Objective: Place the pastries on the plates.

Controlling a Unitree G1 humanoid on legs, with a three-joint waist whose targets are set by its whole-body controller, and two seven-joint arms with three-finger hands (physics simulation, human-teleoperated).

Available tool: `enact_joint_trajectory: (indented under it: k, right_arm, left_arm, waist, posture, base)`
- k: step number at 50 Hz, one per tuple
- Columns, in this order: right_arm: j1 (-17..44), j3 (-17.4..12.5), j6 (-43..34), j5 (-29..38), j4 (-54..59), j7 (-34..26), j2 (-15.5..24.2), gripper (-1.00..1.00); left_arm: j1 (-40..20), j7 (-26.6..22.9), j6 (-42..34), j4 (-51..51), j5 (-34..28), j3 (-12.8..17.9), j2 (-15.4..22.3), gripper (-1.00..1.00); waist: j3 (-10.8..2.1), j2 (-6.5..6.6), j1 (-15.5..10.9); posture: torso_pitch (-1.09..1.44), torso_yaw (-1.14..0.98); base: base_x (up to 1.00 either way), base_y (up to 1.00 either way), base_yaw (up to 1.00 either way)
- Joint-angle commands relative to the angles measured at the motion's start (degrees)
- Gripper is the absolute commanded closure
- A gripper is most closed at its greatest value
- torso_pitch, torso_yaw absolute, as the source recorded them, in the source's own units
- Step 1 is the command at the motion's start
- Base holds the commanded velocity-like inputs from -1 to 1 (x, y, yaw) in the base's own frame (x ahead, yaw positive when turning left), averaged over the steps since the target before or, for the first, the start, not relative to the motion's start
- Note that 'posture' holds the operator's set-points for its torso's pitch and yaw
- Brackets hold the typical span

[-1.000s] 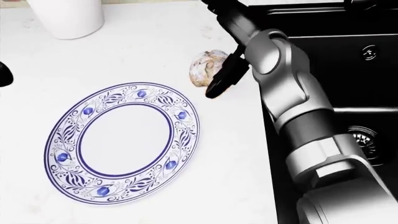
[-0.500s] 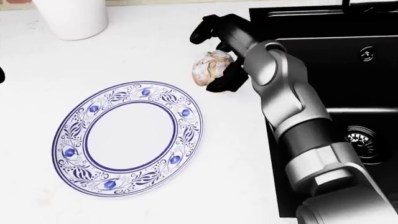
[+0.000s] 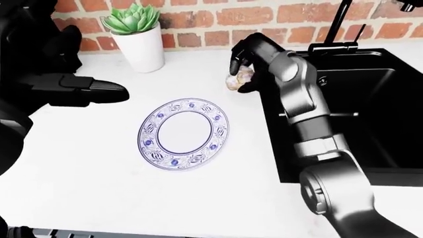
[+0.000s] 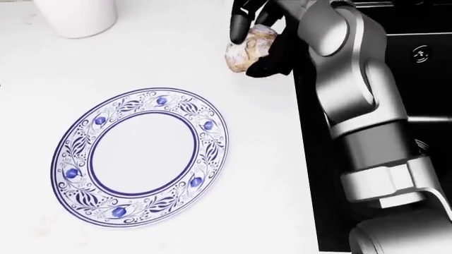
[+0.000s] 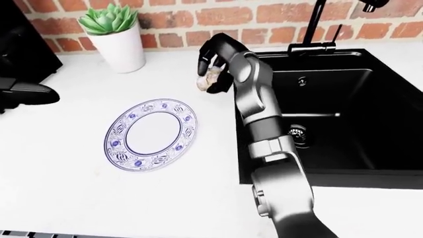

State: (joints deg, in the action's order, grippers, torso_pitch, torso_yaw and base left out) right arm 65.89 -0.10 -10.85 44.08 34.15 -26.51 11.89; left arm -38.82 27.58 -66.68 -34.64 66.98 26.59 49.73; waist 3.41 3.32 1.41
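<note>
A pale brown pastry (image 4: 247, 53) is in my right hand (image 4: 254, 43), whose black fingers close round it just above the white counter, by the sink's left edge. It shows too in the left-eye view (image 3: 239, 79). A white plate with a blue floral rim (image 4: 141, 153) lies flat and bare on the counter, below and left of the pastry. My left hand (image 3: 99, 91) hovers at the left of the left-eye view, fingers stretched out, holding nothing, well left of the plate.
A black sink (image 5: 343, 109) with a black tap (image 5: 317, 25) lies right of the counter. A white pot with a green succulent (image 3: 140, 42) stands against the brick wall above the plate. A dark bulk (image 3: 26, 29) fills the upper left.
My right hand's fingers have closed round the pastry, which lay on the counter beside them, and have carried it up the head view. The plate has stayed put.
</note>
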Motion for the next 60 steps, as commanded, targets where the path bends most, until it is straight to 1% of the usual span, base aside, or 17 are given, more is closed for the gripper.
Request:
enact_joint_trajectory:
  k: [1,3,4,5,10,14,16,25,29,31,37,43,44,47,56,58,60]
  right_arm:
    - [2.04,0.00,-0.34,-0.23,-4.57,-1.23,-0.36,0.62]
    - [1.82,-0.21,-1.78,-1.17,-7.56,-3.31,-1.55,0.63]
    - [1.99,-0.03,-2.86,-1.30,-8.86,-4.21,-2.00,0.69]
    - [2.00,-0.07,-3.45,-2.17,-10.02,-5.11,-2.70,0.69]
    - [1.78,1.75,-6.64,-3.02,-16.33,-8.92,-5.62,0.77]
    - [0.66,3.10,-8.05,-2.64,-20.67,-11.57,-7.90,0.75]
    - [-0.59,4.11,-8.29,-3.41,-24.11,-15.25,-9.50,0.75]
    - [-3.42,6.24,-11.05,-3.63,-33.52,-23.22,-14.55,0.76]
    - [-5.54,7.39,-10.60,-3.28,-35.03,-25.24,-16.41,0.77]
    - [-7.68,8.83,-10.46,-2.77,-35.79,-26.58,-18.00,0.76]
    - [-9.82,9.63,-8.83,-1.17,-35.79,-28.56,-20.20,0.73]
    - [-11.55,10.17,-8.63,0.51,-36.10,-30.92,-21.17,0.57]
    - [-11.75,10.18,-8.59,0.75,-36.12,-31.35,-21.23,0.49]
    - [-12.66,10.35,-8.15,1.39,-36.10,-31.89,-21.47,0.36]
    - [-14.17,10.15,-5.51,3.13,-33.81,-31.49,-21.13,0.07]
    - [-14.32,10.12,-5.09,3.60,-33.49,-31.45,-20.94,-0.05]
    - [-14.56,10.06,-5.13,3.81,-33.61,-31.65,-21.06,-0.10]
  left_arm:
    - [-1.33,0.61,1.87,-0.30,0.23,1.16,1.26,-1.00]
    - [-1.42,0.98,1.96,-0.27,0.79,1.12,1.59,-1.00]
    - [-1.39,1.08,2.09,-0.22,0.94,1.08,1.74,-1.00]
    - [-1.30,1.17,2.22,-0.20,1.06,1.05,1.83,-1.00]
    - [-1.10,1.17,2.69,-0.02,1.25,1.01,2.32,-1.00]
    - [-0.85,1.47,2.85,-0.12,1.79,1.22,2.52,-1.00]
    - [-0.92,1.62,2.87,0.09,2.37,1.56,3.10,-1.00]
    - [-0.76,1.83,4.06,0.76,2.83,1.18,4.13,-1.00]
    - [-0.85,2.17,3.97,0.70,3.52,1.39,4.49,-1.00]
    - [-0.20,1.85,4.33,0.54,2.98,1.33,4.25,-1.00]
    - [0.34,1.81,4.41,0.51,3.66,2.11,4.74,-1.00]
    - [0.73,2.23,4.76,0.44,4.45,2.34,5.17,-1.00]
    - [0.78,2.17,4.90,0.53,4.39,2.29,5.27,-1.00]
    - [1.07,2.04,5.17,0.51,4.24,2.25,5.28,-1.00]
    - [1.40,1.92,5.29,0.58,4.43,2.77,5.55,-1.00]
    - [1.45,2.04,5.41,0.61,4.61,2.79,5.70,-1.00]
    - [1.59,2.05,5.56,0.57,4.60,2.74,5.70,-1.00]
  waist:
    - [-1.56,0.18,-0.05]
    - [-1.53,0.18,0.00]
    - [-1.53,0.20,0.03]
    - [-1.51,0.23,0.07]
    - [-1.30,0.49,0.25]
    - [-1.10,0.60,0.38]
    - [-1.04,0.64,0.45]
    - [-0.82,1.02,0.85]
    - [-0.95,1.04,1.04]
    - [-1.13,0.96,1.15]
    - [-1.79,0.48,1.28]
    - [-2.02,-0.09,1.39]
    - [-2.05,-0.15,1.38]
    - [-2.08,-0.28,1.34]
    - [-2.40,-0.58,1.13]
    - [-2.47,-0.66,1.09]
    - [-2.48,-0.75,1.03]
  posture:
    - [0.00,0.00]
    - [0.00,0.00]
    - [0.00,0.00]
    - [0.00,0.00]
    - [0.00,0.00]
    - [0.00,0.00]
    - [0.00,0.00]
    - [0.00,0.00]
    - [0.00,0.00]
    - [0.00,0.00]
    - [0.00,0.00]
    - [0.00,0.00]
    - [0.00,0.00]
    - [0.00,0.00]
    - [0.00,0.00]
    - [0.00,0.00]
    - [0.00,0.00]
  base:
    - [0.00,0.00,0.00]
    - [0.00,0.00,0.00]
    - [0.00,0.00,0.00]
    - [0.00,0.00,0.00]
    - [0.00,0.00,0.00]
    - [0.00,0.00,0.00]
    - [0.00,0.00,0.00]
    - [0.00,0.00,0.00]
    - [0.00,0.00,0.00]
    - [0.00,0.00,0.00]
    - [0.00,0.00,0.00]
    - [0.00,0.00,0.00]
    - [0.00,0.00,0.00]
    - [0.00,0.00,0.00]
    - [0.00,0.00,0.00]
    - [0.00,0.00,0.00]
    - [0.00,0.00,0.00]
